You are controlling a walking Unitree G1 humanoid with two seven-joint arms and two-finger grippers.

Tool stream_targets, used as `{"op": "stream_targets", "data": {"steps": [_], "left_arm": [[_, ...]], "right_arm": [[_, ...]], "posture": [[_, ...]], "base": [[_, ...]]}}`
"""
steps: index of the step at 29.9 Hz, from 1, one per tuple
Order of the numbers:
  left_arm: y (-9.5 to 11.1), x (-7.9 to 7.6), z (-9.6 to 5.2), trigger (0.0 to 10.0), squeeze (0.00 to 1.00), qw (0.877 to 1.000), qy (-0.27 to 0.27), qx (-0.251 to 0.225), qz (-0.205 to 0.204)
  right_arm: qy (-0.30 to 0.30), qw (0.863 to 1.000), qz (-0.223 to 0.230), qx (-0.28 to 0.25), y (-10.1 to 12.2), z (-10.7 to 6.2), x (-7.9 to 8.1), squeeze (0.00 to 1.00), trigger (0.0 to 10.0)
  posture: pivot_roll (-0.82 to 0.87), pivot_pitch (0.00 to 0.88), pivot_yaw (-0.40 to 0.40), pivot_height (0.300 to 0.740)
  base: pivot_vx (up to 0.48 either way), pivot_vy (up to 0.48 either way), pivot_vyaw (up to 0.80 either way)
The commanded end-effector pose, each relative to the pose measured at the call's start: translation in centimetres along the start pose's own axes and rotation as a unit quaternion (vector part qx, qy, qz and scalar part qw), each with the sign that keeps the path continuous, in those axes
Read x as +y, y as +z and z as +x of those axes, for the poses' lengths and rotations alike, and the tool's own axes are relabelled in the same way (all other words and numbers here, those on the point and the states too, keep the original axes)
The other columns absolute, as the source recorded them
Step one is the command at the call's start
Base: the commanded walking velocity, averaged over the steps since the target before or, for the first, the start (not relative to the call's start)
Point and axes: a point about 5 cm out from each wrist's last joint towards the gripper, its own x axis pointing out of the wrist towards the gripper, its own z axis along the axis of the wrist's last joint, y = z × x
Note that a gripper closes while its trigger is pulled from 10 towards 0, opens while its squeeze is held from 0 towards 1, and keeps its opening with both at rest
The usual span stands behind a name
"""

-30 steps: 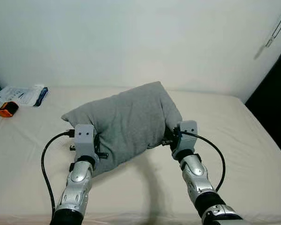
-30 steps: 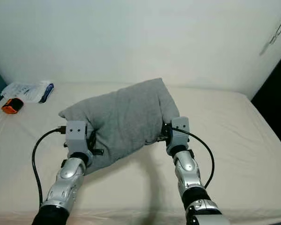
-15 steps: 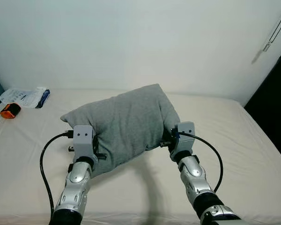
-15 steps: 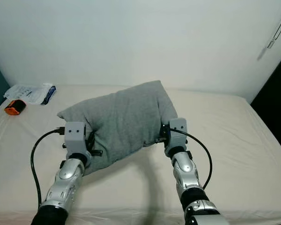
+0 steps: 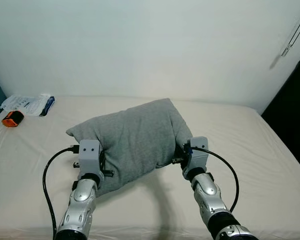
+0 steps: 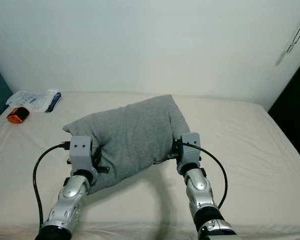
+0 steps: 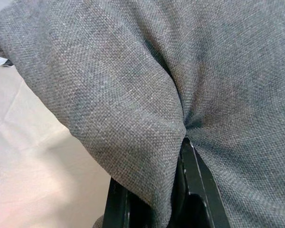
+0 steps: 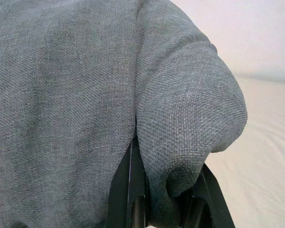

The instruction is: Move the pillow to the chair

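Note:
A grey fabric pillow [image 5: 135,137] is held between my two arms above a cream bed sheet [image 5: 250,150]. My left gripper [image 5: 104,165] is shut on the pillow's near left edge, with the cloth bunched between its black fingers [image 7: 190,171]. My right gripper [image 5: 179,152] is shut on the pillow's right corner; the wrist view shows a fold of pillow [image 8: 190,114] pinched between the fingers [image 8: 128,190]. The pillow's far corner points toward the wall. Its underside and the fingertips are hidden by fabric.
An orange and black object [image 5: 11,118] and a white and blue packet [image 5: 29,104] lie at the bed's far left corner. A white wall [image 5: 140,45] stands behind the bed. A dark gap [image 5: 295,115] runs along the bed's right side.
The pillow and both grippers sit a little lower and nearer in the picture than one second ago. The grip on the pillow is unchanged.

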Motion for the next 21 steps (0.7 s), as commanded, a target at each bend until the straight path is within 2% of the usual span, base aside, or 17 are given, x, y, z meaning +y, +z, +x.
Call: {"op": "stream_targets", "data": {"steps": [1, 13, 15, 21], "left_arm": [[0.5, -1.2, 0.1, 10.0, 0.0, 0.999, -0.029, -0.015, 0.015], [0.3, -1.9, -0.1, 10.0, 0.0, 0.999, -0.04, -0.013, 0.008], [0.2, -2.7, -0.1, 10.0, 0.0, 0.999, -0.051, -0.013, 0.008], [0.3, -2.5, -0.1, 10.0, 0.0, 0.999, -0.05, -0.015, 0.01]], "right_arm": [[0.022, 1.0, -0.002, 0.011, -0.5, -0.1, 1.0, 0.0, 10.0], [0.02, 1.0, -0.01, 0.016, -0.7, -0.3, 0.8, 0.0, 10.0], [0.017, 1.0, -0.011, 0.011, -0.6, -0.4, 0.4, 0.0, 10.0], [0.018, 1.0, -0.008, 0.015, -0.8, -0.5, 0.7, 0.0, 10.0]], "posture": [[0.06, 0.0, -0.082, 0.74], [0.07, 0.0, -0.067, 0.74], [0.08, 0.0, -0.08, 0.74], [0.06, 0.0, -0.079, 0.74]], "base": [[0.0, 0.0, 0.0], [0.0, 0.0, 0.0], [0.0, 0.0, 0.0], [0.0, 0.0, 0.0]]}}
